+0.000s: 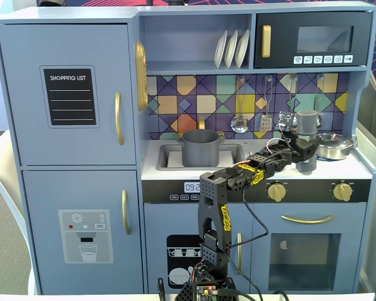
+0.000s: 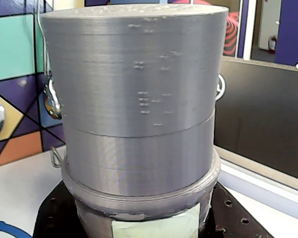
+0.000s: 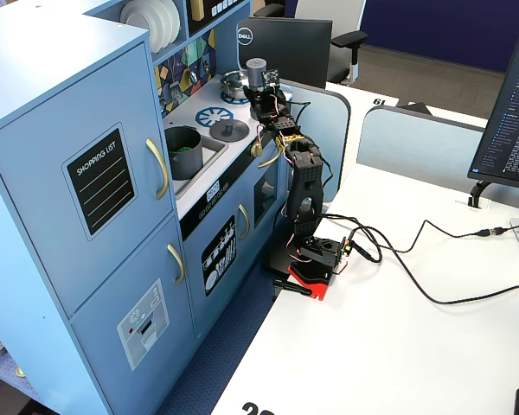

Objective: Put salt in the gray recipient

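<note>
1. Your black gripper (image 1: 305, 145) is clamped on the gray ribbed cylindrical salt shaker (image 1: 308, 121) — held upright above the countertop at the toy kitchen's (image 1: 69, 94) right end.
2. In the wrist view the salt shaker (image 2: 139, 109) fills the frame.
3. The gray cylindrical pot (image 1: 200, 147) sits in the sink, at nine o'clock from the shaker — well apart.
4. A shiny steel pan (image 1: 334, 145) lies just beside the shaker, at three o'clock.

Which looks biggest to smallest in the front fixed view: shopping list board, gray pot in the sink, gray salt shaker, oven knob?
As they appear in that view:
1. Black shopping list board
2. Gray cylindrical pot in the sink
3. Gray cylindrical salt shaker, held at the gripper
4. Left gold oven knob
</note>
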Controlling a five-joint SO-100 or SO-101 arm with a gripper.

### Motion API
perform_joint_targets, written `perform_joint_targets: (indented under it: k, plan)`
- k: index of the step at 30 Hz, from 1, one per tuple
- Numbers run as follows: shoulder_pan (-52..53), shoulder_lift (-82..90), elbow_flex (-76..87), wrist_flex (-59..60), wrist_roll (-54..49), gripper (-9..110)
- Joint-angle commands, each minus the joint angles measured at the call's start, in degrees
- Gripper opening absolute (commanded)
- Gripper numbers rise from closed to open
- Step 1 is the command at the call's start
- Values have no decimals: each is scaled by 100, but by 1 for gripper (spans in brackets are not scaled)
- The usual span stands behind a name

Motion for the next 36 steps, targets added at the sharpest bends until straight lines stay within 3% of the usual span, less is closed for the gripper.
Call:
perform_joint_targets:
  k: [1,15,18,22,26,28,30,34,36]
  plan:
    - [-123,-9,-105,-334,255,0]
    - [-26,-79,-149,18,167,1]
    - [35,-35,-141,105,316,27]
    - [105,53,-132,272,360,52]
    - [123,439,-44,659,167,61]
    - [132,1020,220,1046,114,59]
    - [114,2021,606,1978,18,48]
    - [-325,4307,1204,5063,53,13]
    - [-817,5317,1529,6618,-70,4]
